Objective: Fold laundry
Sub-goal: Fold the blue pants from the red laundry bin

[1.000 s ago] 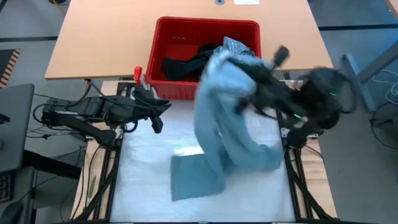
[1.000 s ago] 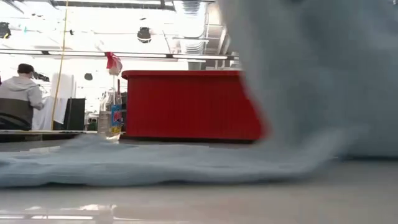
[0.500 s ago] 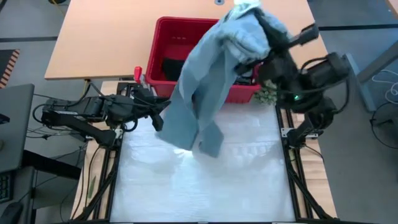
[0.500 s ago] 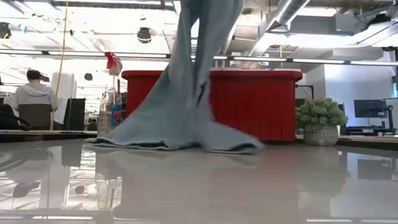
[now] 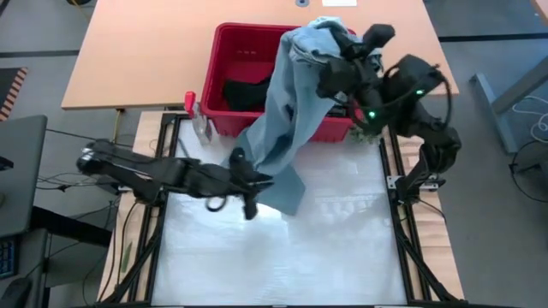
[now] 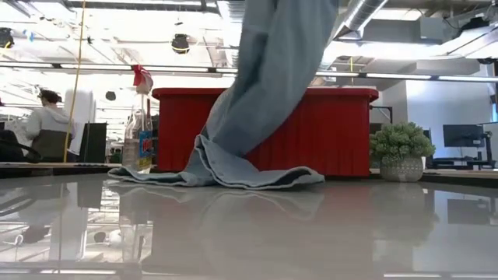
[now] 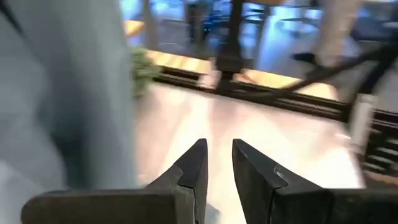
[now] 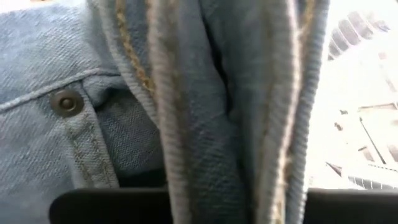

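Right end effector (image 5: 330,64) clamped on light blue jeans (image 5: 287,111) above red basket (image 5: 244,51), left end effector (image 5: 250,205) narrowly parted, empty

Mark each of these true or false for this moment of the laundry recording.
1. The right end effector holds the light blue jeans up over the red basket. True.
2. The jeans hang fully clear of the table. False: their lower end lies bunched on the white table.
3. The left end effector grips the jeans. False: it is beside their lower end, holding nothing.
4. Dark clothes remain in the basket. True.
5. A small potted plant stands beside the basket. True.
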{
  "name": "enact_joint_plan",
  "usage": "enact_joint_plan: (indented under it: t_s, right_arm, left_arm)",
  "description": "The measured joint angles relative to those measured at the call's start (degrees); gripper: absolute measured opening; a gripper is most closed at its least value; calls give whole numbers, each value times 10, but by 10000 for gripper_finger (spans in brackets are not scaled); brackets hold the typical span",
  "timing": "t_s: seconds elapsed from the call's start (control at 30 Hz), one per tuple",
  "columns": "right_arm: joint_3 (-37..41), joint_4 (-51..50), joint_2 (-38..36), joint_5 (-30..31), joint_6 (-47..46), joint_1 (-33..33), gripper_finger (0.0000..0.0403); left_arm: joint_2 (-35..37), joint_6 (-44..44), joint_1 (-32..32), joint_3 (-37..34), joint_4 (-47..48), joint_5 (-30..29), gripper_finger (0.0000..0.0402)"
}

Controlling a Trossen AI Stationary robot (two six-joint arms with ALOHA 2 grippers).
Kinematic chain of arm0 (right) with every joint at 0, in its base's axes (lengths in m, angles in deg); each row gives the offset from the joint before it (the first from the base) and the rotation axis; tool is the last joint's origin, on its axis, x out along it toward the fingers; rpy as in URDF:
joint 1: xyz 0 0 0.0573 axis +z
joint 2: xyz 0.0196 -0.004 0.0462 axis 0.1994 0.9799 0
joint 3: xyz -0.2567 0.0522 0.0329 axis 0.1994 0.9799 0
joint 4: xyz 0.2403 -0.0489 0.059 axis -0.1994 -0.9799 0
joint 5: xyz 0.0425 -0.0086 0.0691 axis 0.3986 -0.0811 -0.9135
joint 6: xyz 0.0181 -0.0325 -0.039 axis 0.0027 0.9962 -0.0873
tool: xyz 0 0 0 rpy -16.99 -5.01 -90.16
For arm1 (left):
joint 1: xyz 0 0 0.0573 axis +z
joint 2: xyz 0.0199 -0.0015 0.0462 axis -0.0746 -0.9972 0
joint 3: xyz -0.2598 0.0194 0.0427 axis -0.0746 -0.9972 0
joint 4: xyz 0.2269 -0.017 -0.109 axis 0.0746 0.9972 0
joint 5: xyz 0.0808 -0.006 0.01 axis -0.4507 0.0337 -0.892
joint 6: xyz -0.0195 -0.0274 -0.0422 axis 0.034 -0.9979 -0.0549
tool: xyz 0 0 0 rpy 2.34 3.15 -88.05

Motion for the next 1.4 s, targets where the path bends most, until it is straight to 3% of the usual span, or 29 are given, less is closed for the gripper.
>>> enact_joint_plan:
  t_s: [0.17, 0.33, 0.63, 0.83, 0.97, 1.17, 1.4]
  right_arm:
    - [2, -11, 1, -2, -12, -2, 44]
    - [1, -16, -2, 1, -12, 3, 44]
    - [1, -33, -2, 1, -13, 4, 44]
    - [1, -34, -1, -1, -2, 4, 44]
    - [1, -31, -6, -5, 1, 5, 44]
    - [1, 8, -29, -21, -2, 20, 44]
    - [1, 19, -64, -77, -42, 71, 44]
  left_arm:
    - [-65, 29, -2, 1, -25, -115, 70]
    - [-98, 30, 6, 1, -38, -111, 116]
    - [-155, 20, 50, 1, -84, -133, 242]
    - [-176, 9, 92, 1, -107, -180, 267]
    - [-168, 37, 121, 7, -105, -248, 221]
    - [-150, 178, 181, 109, -105, -277, 29]
    - [-151, 366, 235, 290, -94, -303, 2]
